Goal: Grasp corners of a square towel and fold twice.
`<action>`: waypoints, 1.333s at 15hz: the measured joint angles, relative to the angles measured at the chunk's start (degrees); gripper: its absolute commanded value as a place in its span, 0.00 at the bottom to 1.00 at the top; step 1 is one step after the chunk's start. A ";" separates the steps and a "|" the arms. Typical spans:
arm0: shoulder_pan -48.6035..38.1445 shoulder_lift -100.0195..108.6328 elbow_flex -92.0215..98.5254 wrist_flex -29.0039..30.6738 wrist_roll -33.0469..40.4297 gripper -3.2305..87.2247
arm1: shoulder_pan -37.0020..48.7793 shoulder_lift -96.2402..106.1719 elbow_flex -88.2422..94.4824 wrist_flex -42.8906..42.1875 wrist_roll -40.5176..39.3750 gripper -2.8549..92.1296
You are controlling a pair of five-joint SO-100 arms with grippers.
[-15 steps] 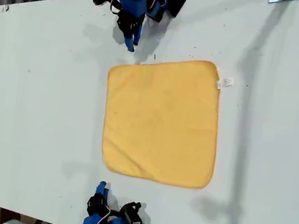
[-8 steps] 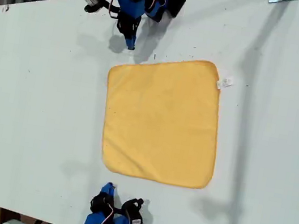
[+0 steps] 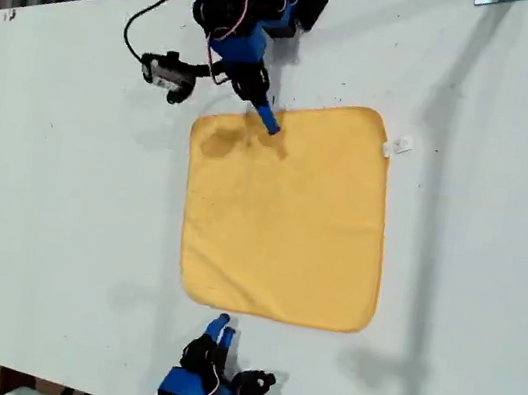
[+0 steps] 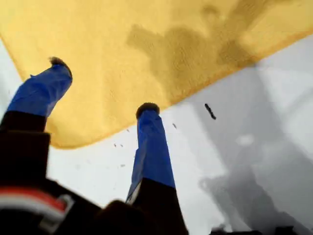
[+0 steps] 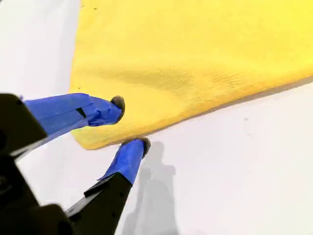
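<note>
Both end effectors (image 4: 100,85) (image 5: 131,122) w/ jaws apart at towel (image 3: 287,212) edges, flat on white table (image 3: 63,184), tag (image 3: 397,145) beside.

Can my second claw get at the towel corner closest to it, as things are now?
Probably yes. My second claw is open and right at the nearest corner of the towel, which lies flat on the table. Nothing appears to stand between them.

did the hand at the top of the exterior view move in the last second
Yes. That hand has come down from the bare table above the towel onto the towel's top edge.
</note>
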 measured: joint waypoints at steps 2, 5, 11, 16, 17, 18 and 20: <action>13.45 -21.97 -9.67 -7.73 -8.44 0.20 | -12.83 -11.78 -3.87 1.49 6.59 0.36; 23.20 -56.69 -30.85 -10.11 -13.18 0.22 | -25.58 -14.33 -5.19 0.79 15.29 0.36; 28.21 -65.30 -33.84 -17.31 -17.84 0.20 | -31.73 -52.38 -27.60 -7.56 13.89 0.37; 30.15 -66.53 -32.08 -20.39 -20.21 0.22 | -31.11 -60.56 -36.04 -7.91 13.10 0.03; 30.59 -66.88 -32.08 -20.48 -21.09 0.23 | -31.11 -61.44 -37.09 -8.79 12.83 0.03; 31.11 -67.41 -32.43 -19.95 -22.50 0.24 | -31.03 -61.44 -37.09 -8.79 13.18 0.03; 32.34 -70.49 -38.67 -12.66 -24.17 0.26 | -30.94 -61.44 -37.09 -8.79 13.18 0.03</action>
